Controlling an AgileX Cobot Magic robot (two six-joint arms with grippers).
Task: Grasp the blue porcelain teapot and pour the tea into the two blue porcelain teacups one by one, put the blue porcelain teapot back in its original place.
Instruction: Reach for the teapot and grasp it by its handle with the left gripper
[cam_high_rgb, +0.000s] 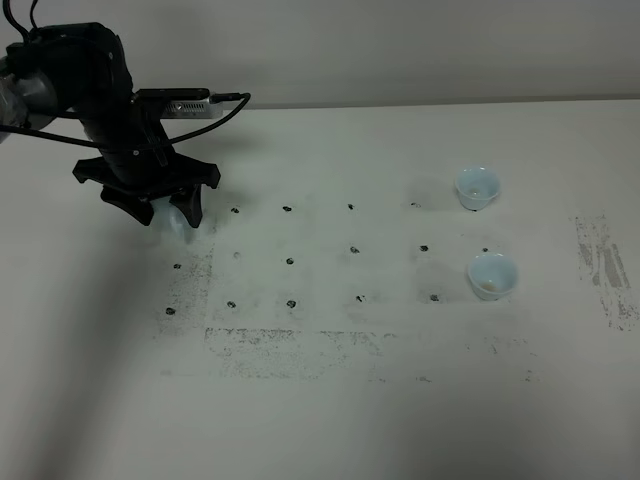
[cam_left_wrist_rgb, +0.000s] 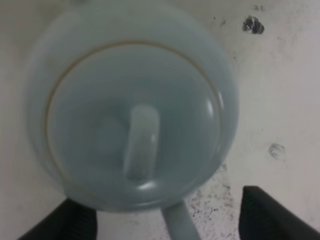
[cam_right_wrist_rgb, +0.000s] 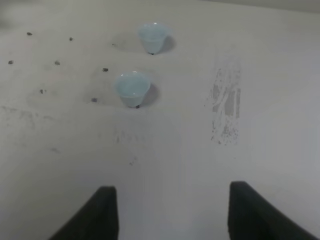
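Note:
The blue porcelain teapot fills the left wrist view from above, with its lid knob in the middle and its loop handle pointing toward the camera. In the exterior high view only a pale sliver of the teapot shows under my left gripper. The left gripper is open, and its dark fingers stand apart on either side of the handle. The two blue porcelain teacups stand upright at the right. They also show in the right wrist view. My right gripper is open and empty, well short of the cups.
The white table bears a grid of small black dots and smudges, with a grey scuffed patch near its right edge. A cable loops from the left arm's wrist camera.

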